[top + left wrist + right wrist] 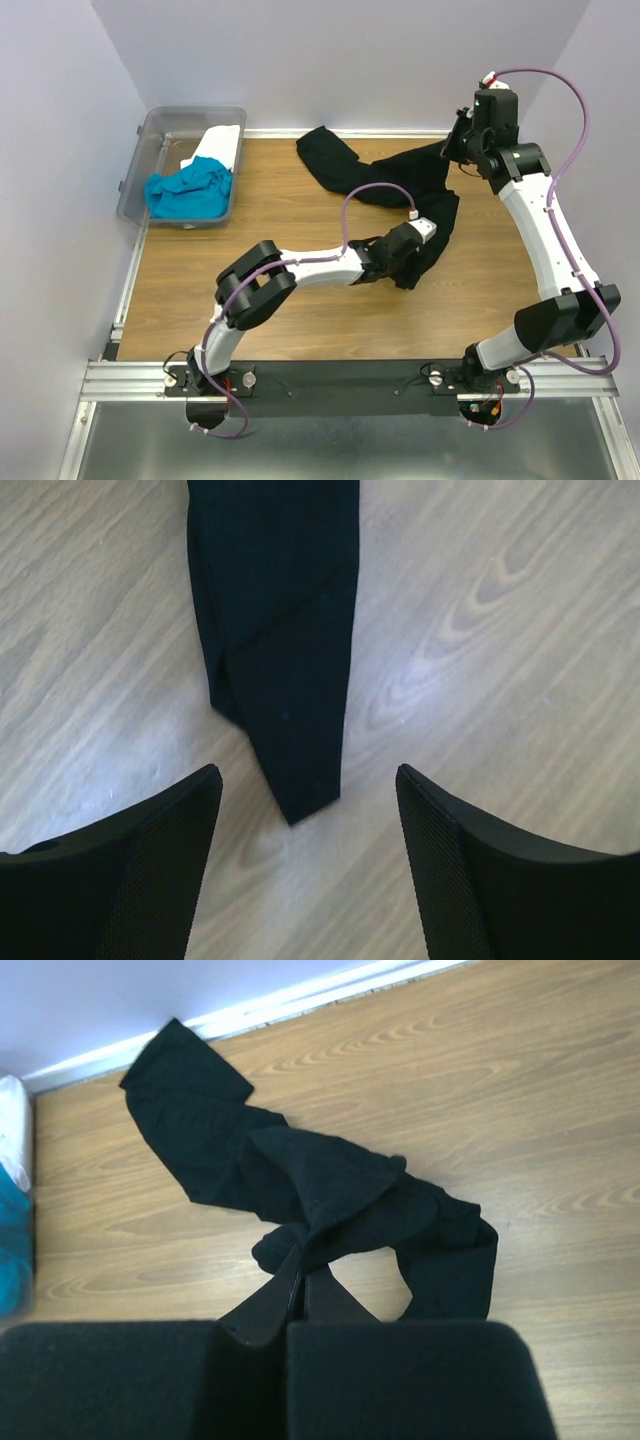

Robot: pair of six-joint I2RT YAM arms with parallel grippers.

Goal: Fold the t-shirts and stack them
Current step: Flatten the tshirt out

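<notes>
A large black t-shirt [340, 165] lies in a crumpled strip across the wooden table, from the back centre toward the right. My right gripper [458, 148] is raised at the back right, shut on a bunch of the black t-shirt [200, 1130], which hangs from the right gripper [308, 1260] down to the table. My left gripper [405, 262] hovers open over the strip's near end. In the left wrist view a pointed corner of the black t-shirt [280, 630] lies on the wood between the tips of the left gripper [308, 777], untouched. A turquoise t-shirt [188, 192] and a white t-shirt [222, 148] lie in the bin.
A clear plastic bin [135, 170] stands at the table's back left corner against the wall. Walls close the table at the back and on both sides. A purple cable [365, 190] loops above the left arm over the cloth.
</notes>
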